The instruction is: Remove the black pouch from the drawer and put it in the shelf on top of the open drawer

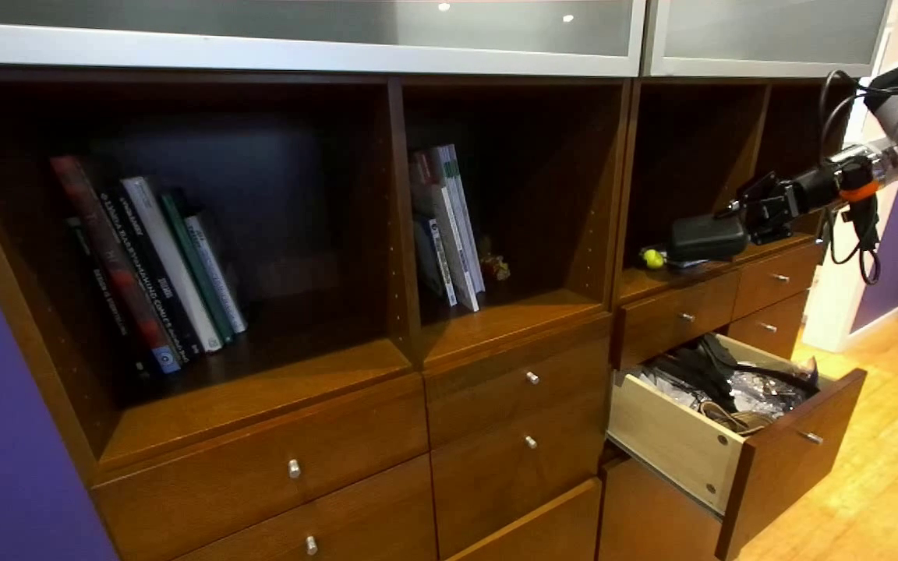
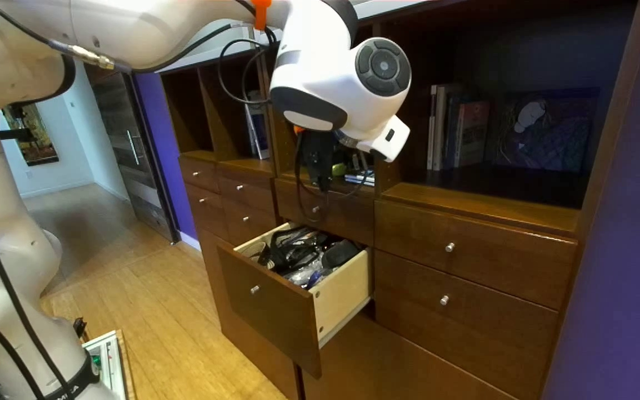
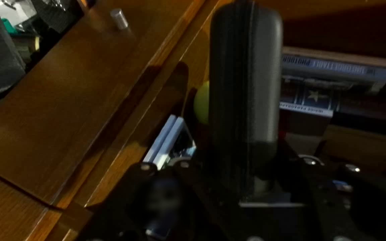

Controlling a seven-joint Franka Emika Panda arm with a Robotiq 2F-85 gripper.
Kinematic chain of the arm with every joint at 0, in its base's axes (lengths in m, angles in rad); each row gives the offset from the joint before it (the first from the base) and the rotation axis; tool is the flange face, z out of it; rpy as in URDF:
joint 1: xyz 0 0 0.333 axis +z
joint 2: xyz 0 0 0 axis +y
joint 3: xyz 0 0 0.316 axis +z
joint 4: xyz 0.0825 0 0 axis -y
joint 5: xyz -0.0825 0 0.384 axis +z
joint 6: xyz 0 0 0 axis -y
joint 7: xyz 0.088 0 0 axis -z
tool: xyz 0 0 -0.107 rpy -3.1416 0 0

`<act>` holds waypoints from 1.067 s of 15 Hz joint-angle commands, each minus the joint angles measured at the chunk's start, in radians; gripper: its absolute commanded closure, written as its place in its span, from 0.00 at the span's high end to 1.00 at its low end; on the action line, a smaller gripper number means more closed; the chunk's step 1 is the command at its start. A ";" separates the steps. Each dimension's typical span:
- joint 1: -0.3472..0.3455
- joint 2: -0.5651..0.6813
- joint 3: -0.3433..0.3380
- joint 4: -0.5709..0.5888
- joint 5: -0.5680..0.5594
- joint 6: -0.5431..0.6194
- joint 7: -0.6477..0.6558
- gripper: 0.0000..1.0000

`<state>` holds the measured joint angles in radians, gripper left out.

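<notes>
Purple wall [image 1: 5,405] borders a brown wooden cabinet [image 1: 262,436] at the left of an exterior view. Leaning books [image 1: 160,273] occupy its leftmost compartment, thinner volumes [image 1: 457,226] the next one. Then comes the shelf [image 1: 640,284] above the open drawer [image 1: 675,436], with a yellow-green round object [image 1: 653,259] near its front edge. Just right of that, at the compartment's opening, the gripper [image 1: 741,220] holds the black pouch [image 1: 708,237] by its right end. Black straps [image 1: 698,370] and clear plastic [image 1: 765,389] crowd the drawer below.

Left to right in an exterior view appear a wall painting [image 2: 34,133], a dark door [image 2: 117,128] and the arm's white wrist [image 2: 325,83], behind which I cannot make out the pouch. Only there can one see a picture with a pale figure [image 2: 548,139], at far right; a dark rounded case [image 2: 340,253] also shows inside the drawer.

Wrist view, again from the left: a metal knob [image 3: 119,19], thin pale-edged items [image 3: 168,142], the round object partly behind the pouch, then the pouch itself, pinched on both sides by the fingers [image 3: 308,177]. Lettered books [image 3: 333,83] farther right show only from the wrist. Whether the pouch touches anything beneath it, I cannot tell.
</notes>
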<state>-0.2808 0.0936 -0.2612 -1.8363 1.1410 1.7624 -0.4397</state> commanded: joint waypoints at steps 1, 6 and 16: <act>0.005 0.034 0.007 0.026 0.093 0.115 0.126 0.22; 0.014 0.048 0.017 -0.005 0.187 0.262 0.238 0.22; 0.043 -0.037 0.031 -0.141 0.262 0.382 0.174 0.22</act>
<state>-0.2374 0.0554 -0.2292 -1.9804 1.4083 2.1490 -0.2701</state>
